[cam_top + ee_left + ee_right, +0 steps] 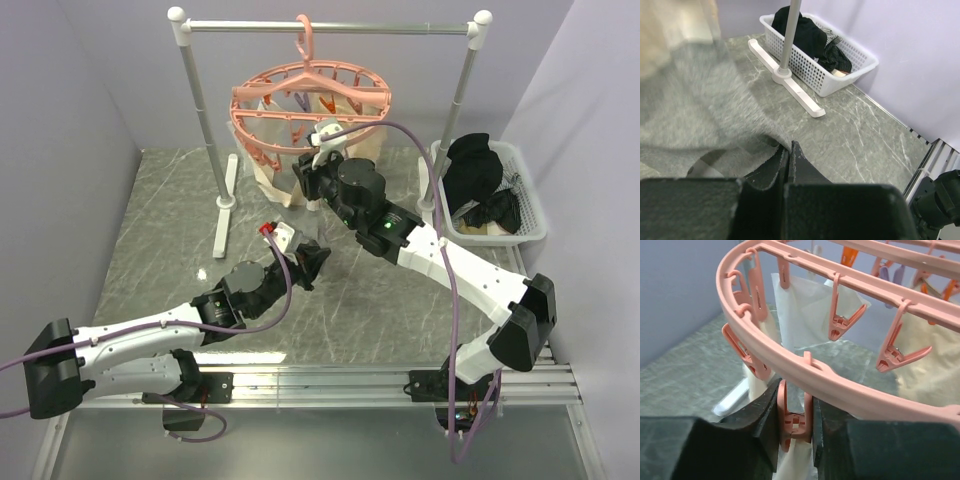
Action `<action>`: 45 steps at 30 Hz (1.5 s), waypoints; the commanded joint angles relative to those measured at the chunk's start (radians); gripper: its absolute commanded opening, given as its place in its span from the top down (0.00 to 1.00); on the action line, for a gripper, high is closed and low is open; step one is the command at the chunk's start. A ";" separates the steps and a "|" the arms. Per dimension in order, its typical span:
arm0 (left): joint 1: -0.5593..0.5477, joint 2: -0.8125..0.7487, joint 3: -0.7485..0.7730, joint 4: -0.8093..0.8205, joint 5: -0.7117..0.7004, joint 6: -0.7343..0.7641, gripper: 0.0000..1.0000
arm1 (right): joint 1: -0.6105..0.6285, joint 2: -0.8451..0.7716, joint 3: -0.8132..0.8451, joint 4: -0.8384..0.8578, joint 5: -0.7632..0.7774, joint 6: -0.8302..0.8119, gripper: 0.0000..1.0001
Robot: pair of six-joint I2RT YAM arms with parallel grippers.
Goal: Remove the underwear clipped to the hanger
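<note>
My right gripper (796,401) is closed on a pink clip (794,426) dangling from the near rim of the hanger (850,387), one finger on each side of it. The hanger hangs by its hook from the silver rail (330,27). Cream underwear (810,315) is still clipped under the ring. My left gripper (790,150) sits lower, above the desk (170,230), its fingers pressed together on the edge of the grey underwear (700,100), which looms blurred across my wrist camera. Black underwear (475,170) lies in the white basket (530,215) at the right.
</note>
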 commanded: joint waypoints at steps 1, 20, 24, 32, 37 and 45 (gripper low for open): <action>-0.006 -0.026 0.025 0.030 -0.019 0.010 0.98 | 0.001 -0.057 0.002 0.049 -0.014 0.001 0.78; -0.008 -0.009 0.003 -0.004 -0.054 0.001 0.98 | 0.001 -0.146 -0.047 -0.065 -0.017 0.125 0.19; -0.008 0.045 0.009 -0.002 -0.072 0.004 0.99 | 0.001 -0.226 -0.116 -0.077 -0.014 0.154 0.19; -0.026 0.161 0.066 0.033 -0.066 0.032 0.99 | -0.001 -0.330 -0.196 -0.189 0.029 0.194 0.18; -0.040 0.209 0.114 0.036 -0.060 0.055 0.99 | -0.002 -0.373 -0.282 -0.241 0.039 0.257 0.18; -0.069 0.172 0.097 0.036 -0.037 0.019 0.96 | -0.022 -0.458 -0.480 -0.200 0.098 0.322 0.13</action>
